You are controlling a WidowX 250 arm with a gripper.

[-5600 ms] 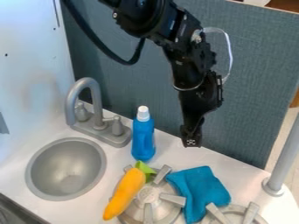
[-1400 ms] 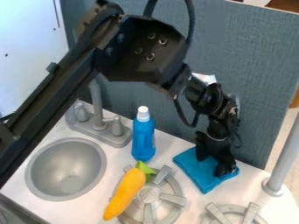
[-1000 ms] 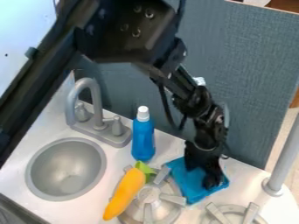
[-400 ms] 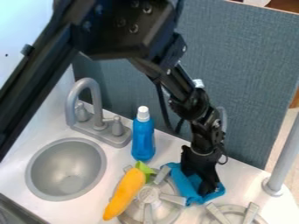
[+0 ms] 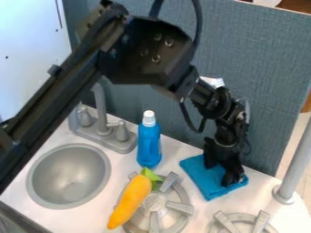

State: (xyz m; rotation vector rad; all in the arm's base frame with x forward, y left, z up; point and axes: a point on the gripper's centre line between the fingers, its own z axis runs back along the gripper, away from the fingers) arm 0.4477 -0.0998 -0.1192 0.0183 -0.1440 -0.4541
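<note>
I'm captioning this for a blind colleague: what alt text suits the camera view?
Black gripper at a blue cloth on a toy kitchen counter; left of it, an orange vegetable on a burner, a blue bottle and a gray sink.

Matt blue cloth (image 5: 206, 179); metallic-looking sink (image 5: 68, 176).

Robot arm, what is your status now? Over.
Tool at the blue cloth. Cloth flat on the counter. Blue bottle and orange toy vegetable off to one side.
</note>
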